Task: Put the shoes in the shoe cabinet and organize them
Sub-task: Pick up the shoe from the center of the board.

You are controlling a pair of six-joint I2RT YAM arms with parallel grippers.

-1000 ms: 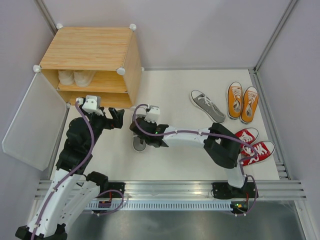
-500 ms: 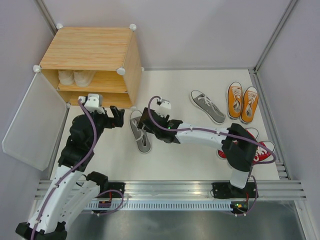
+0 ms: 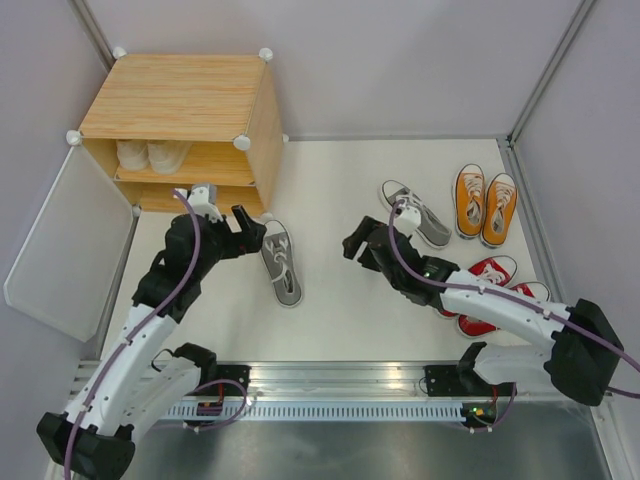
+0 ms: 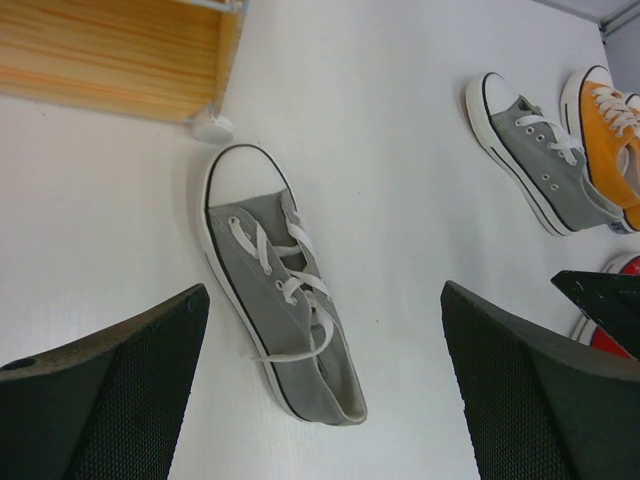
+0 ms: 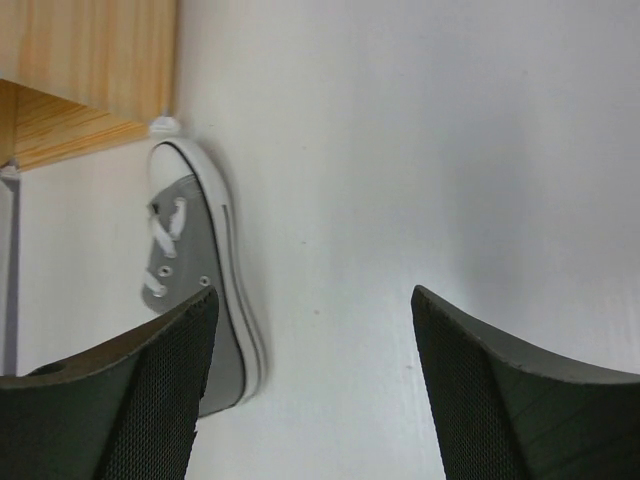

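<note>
Grey-shoe step: left fingers (image 3: 248, 231) wide apart, empty, grey shoe (image 4: 280, 300) on table (image 3: 340, 180) right between them beside shoe cabinet (image 3: 180, 100); right fingers (image 3: 355, 246) open, empty, well off; next: lower, pinch, shelve it.

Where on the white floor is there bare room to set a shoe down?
Widest bare patch: the centre, between the grey canvas sneaker by the light-wood cabinet and the right gripper. Also bare: the back strip from cabinet to the second grey sneaker. Crowded: the right side, with that sneaker, the orange sneaker pair and the red pair.
</note>
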